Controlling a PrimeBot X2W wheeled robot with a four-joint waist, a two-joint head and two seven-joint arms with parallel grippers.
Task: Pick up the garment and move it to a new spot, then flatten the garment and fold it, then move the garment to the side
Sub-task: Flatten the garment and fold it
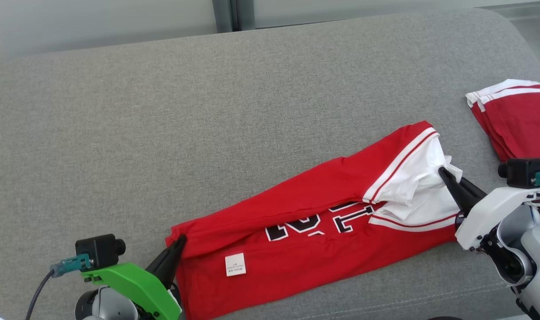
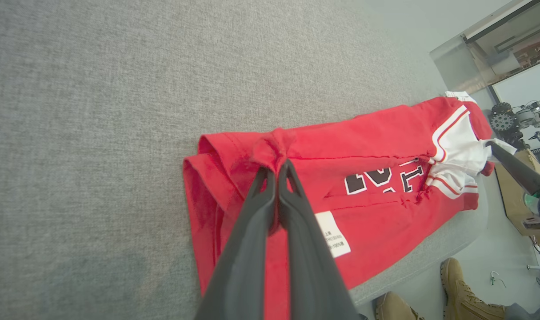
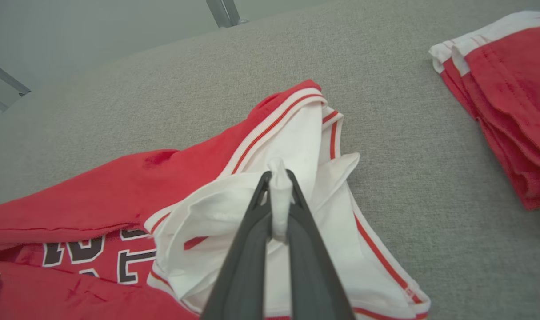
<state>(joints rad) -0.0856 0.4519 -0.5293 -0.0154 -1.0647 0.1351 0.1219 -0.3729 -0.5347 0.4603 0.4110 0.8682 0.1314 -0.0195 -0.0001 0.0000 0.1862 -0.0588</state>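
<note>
Left pincer (image 1: 180, 241) pinches garment (image 1: 296, 198) hem; right pincer (image 1: 442, 171) white edge; wide cushion (image 1: 207, 111) beyond.

Head camera looks down; both wrist cameras sit close, sharing the garment (image 1: 296, 253).

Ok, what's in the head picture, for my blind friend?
A red garment lies across a grey cushion, its ends pinched by the left end effector and right end effector. A folded red garment sits far right.
</note>
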